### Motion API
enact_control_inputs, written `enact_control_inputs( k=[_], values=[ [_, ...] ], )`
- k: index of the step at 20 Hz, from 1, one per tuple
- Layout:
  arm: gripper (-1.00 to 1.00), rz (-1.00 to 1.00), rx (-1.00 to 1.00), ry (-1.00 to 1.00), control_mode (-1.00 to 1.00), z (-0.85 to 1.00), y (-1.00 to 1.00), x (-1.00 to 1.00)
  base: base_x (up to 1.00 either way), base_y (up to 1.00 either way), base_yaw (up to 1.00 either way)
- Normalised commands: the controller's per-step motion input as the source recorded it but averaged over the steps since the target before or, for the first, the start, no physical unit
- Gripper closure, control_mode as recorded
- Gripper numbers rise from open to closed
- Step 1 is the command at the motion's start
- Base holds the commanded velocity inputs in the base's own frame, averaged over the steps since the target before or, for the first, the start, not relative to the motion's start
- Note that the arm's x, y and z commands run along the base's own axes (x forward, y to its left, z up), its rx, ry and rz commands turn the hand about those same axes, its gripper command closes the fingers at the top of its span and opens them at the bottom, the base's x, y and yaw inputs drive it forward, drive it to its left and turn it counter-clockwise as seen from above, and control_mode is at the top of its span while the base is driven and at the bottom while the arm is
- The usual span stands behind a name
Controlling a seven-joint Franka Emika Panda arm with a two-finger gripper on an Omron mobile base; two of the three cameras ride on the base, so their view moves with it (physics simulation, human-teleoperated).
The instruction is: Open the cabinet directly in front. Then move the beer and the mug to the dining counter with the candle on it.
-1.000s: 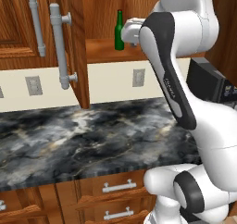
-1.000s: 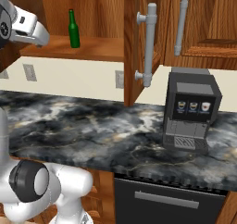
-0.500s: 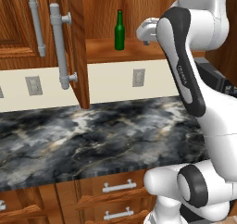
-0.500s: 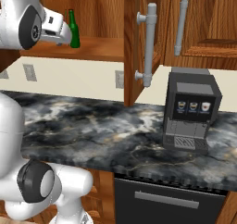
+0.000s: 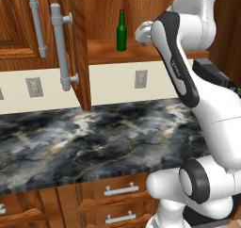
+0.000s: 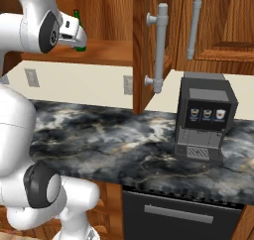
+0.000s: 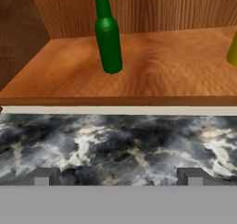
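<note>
The reddish-brown wooden wall cabinet (image 5: 75, 43) stands open, its door with long grey bar handle swung outward. On its plain wood shelf, the dark-green glass beer bottle (image 5: 122, 31) stands upright. In the hand view, the yellow mug (image 7: 233, 52) sits at 3 o'clock from the bottle, well apart.

I have the arm raised high from its base, elbow bent sharply, with the forearm reaching forward toward the cabinet (image 5: 84, 43) shelf. The gripper (image 7: 115, 177) sits just in front of the shelf's front edge, at about shelf height, tilted downward toward that edge. Its jaws stand spread wide with nothing between them; in the hand view both fingertips (image 7: 44, 177) show far apart, short of the shelf edge and touching nothing. From the left base view the hand is tucked behind the dark-jointed forearm, close to the shelf front.
</note>
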Motion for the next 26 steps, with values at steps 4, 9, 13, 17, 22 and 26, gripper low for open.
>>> enact_control_inputs(
  k=[4, 9, 13, 17, 22, 26],
  values=[
    [-1.00, 0.00, -0.01, 0.00, -1.00, -0.09, 0.26, 0.68, 0.00, 0.00, 0.00],
    [-1.00, 0.00, 0.00, 0.00, -1.00, 0.00, 0.43, 0.65, 0.00, 0.00, 0.00],
    [-1.00, -0.01, -0.01, 0.00, -1.00, 0.00, 0.10, 0.54, 0.00, 0.00, 0.00],
    [-1.00, 0.00, 0.00, 0.00, -1.00, 0.00, 0.00, 0.47, 0.00, 0.00, 0.00],
    [-1.00, 0.00, 0.00, 0.00, -1.00, 0.00, 0.00, 0.55, 0.00, 0.00, 0.00],
    [-1.00, 0.00, 0.00, 0.00, -1.00, -0.04, 0.00, 0.47, 0.00, 0.00, 0.00]
  ],
)
